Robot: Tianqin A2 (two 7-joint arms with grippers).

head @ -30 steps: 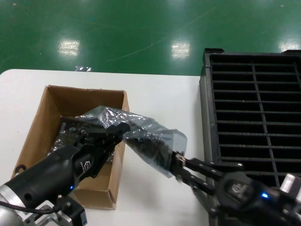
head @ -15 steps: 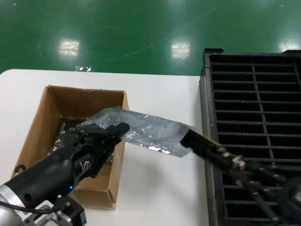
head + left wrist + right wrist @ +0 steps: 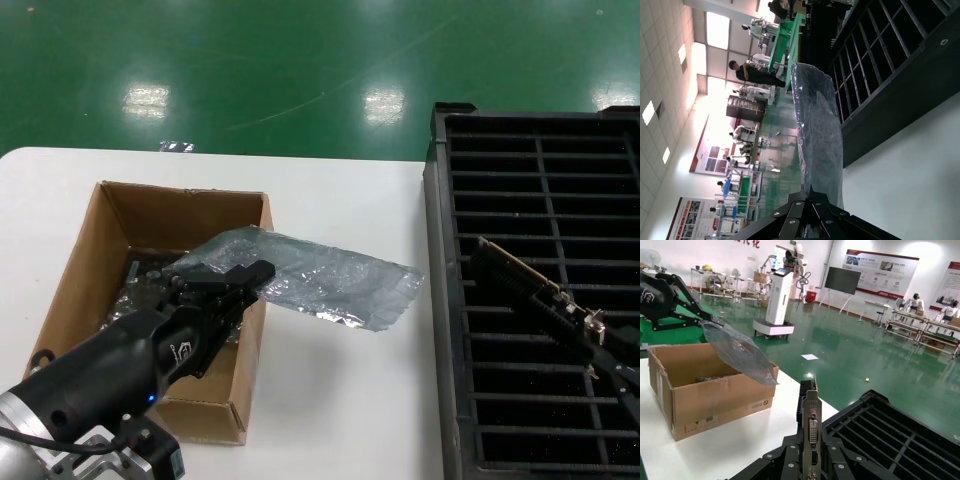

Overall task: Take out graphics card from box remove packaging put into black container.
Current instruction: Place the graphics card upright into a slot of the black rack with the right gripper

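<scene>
Left hand (image 3: 243,275): over the box (image 3: 95,265), clamped on one end of the packaging (image 3: 325,282); unchanged vs. 0.5 s ago.
Packaging: empty now, held out flat above the desk (image 3: 330,400), free end twd. the black container (image 3: 545,200).
Graphics card (image 3: 520,280): fully out of bag since 0.5 s ago; above container slots, tilted.
Right hand (image 3: 809,471): gripping card at bracket end, white connector facing wrist cam.

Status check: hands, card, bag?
Left hand shut on empty packaging over the box. Right hand shut on graphics card, over black container. Nothing blocking.
</scene>
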